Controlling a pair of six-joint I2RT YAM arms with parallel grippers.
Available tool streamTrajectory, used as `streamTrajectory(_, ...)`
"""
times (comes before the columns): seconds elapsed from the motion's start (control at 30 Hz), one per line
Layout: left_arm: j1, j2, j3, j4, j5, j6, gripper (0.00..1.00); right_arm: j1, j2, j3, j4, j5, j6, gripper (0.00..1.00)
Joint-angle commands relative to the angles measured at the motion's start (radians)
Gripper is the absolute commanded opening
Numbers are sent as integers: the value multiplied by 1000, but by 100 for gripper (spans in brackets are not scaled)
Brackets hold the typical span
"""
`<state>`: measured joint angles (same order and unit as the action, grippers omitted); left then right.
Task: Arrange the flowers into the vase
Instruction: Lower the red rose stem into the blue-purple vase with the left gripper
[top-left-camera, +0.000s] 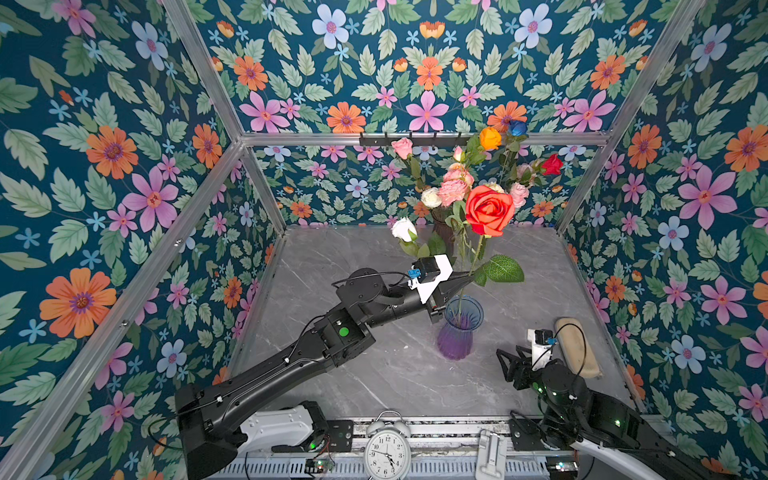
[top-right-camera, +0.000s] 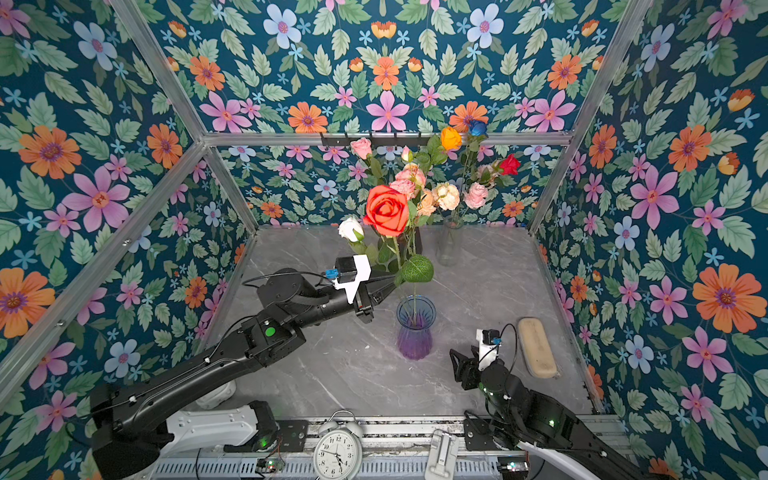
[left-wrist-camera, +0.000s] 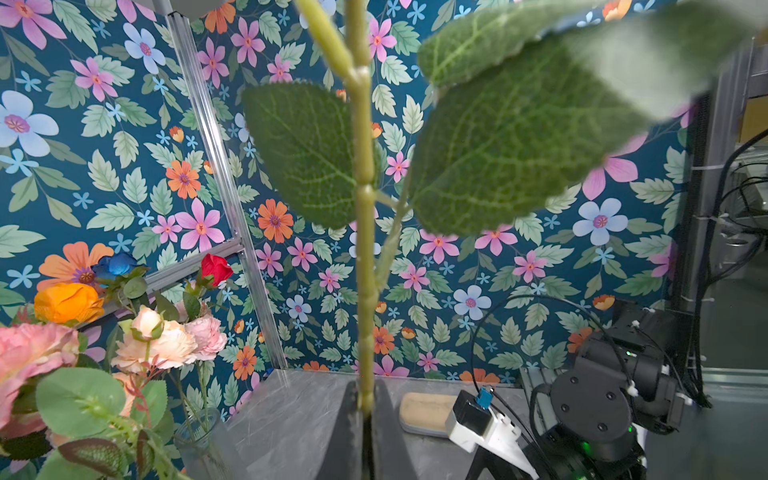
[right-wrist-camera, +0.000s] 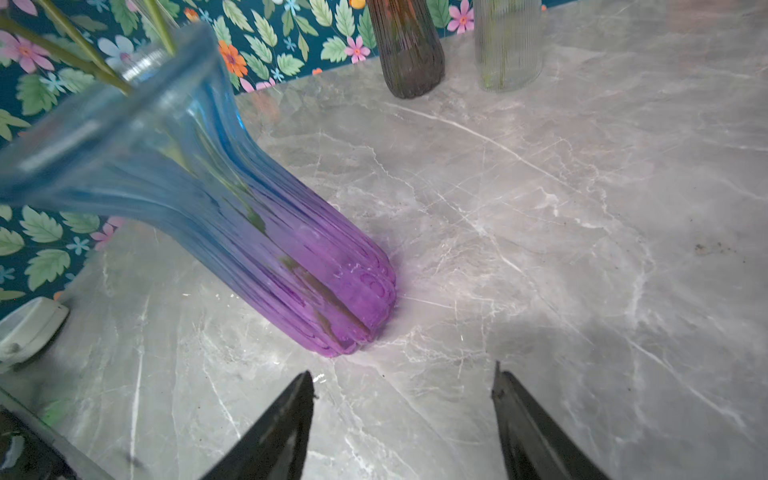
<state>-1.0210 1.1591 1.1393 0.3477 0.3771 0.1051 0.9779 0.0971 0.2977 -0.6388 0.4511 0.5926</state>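
A blue-to-purple ribbed glass vase (top-left-camera: 459, 328) (top-right-camera: 415, 328) (right-wrist-camera: 249, 216) stands mid-table. A large red-orange rose (top-left-camera: 489, 210) (top-right-camera: 386, 210) rises above it, the lower end of its green stem (left-wrist-camera: 365, 249) down inside the vase mouth. My left gripper (top-left-camera: 469, 279) (top-right-camera: 392, 279) (left-wrist-camera: 365, 409) is shut on that stem well above the rim, below its big leaves. My right gripper (top-left-camera: 505, 365) (top-right-camera: 457, 365) (right-wrist-camera: 401, 374) hovers open and empty above the table, a little to the right of the vase's base. Other flowers (top-left-camera: 455, 187) (left-wrist-camera: 166, 340) fill two vases at the back.
A dark ribbed vase (right-wrist-camera: 409, 50) (top-right-camera: 409, 243) and a clear ribbed vase (right-wrist-camera: 509, 45) (top-right-camera: 451, 245) hold the back bouquets. A beige pad (top-left-camera: 577, 347) (top-right-camera: 536, 347) lies by the right wall. An alarm clock (top-left-camera: 387, 449) sits at the front edge. A hook rail (top-left-camera: 415, 139) crosses the back.
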Motion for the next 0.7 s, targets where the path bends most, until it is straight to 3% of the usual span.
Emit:
streamTrajectory(0.0, 7, 8, -6, 46, 15, -29, 0, 0, 17, 0, 63, -25, -31, 70)
streamTrajectory(0.3, 31, 44, -23, 82, 54, -118, 0, 1, 29, -7, 79, -26, -31, 72)
streamTrajectory(0.67, 55, 89, 19, -53, 68, -180, 0, 0, 26, -11, 77, -37, -28, 71)
